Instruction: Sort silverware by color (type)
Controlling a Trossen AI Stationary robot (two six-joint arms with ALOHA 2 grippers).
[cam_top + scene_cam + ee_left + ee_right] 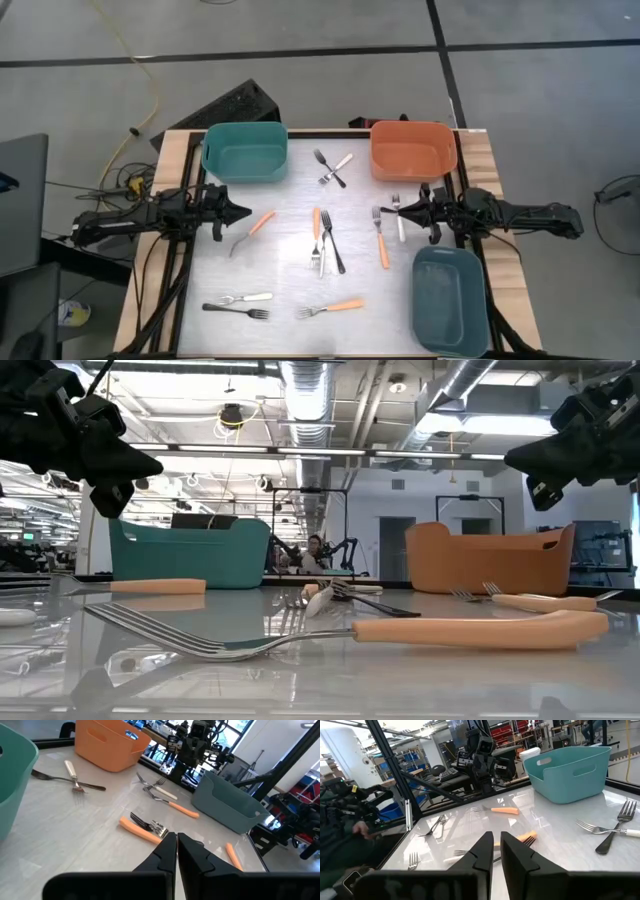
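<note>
Nearest the low camera lies one orange-handled fork with silver metal tines (380,632), flat on the glossy pale tabletop (290,290); take this item as your sample of the lot. You have about ten such small forks, none yet binned, all loose on the table and catalogued here from the orange plastic bin (412,150) at the far right corner: a crossed black-and-white pair (333,168) beside it toward the teal plastic bin (245,150); a white-handled fork (399,215) and an orange-handled one (380,238) just in front of it; a cluster of orange, white and black forks (325,240) farther toward mid-table; a lone orange-handled fork (250,232) well across on the teal side; and three more along the near edge, well apart from it. A grey-blue plastic bin (450,300) stands nearer the camera on the same side. Expect each fork to be light, rigid and low-lying, with smooth metal likely to skid on this slick surface; judge the thicker handle, near its middle, as your best hold, avoiding the thin neck and tines. Where forks cross, you may drag a neighbour. Your left gripper (238,212) hangs above the table just beside the lone fork, fingers nearly together, holding nothing; your right gripper (400,210) hovers by the white-handled fork, likewise almost closed and empty.
</note>
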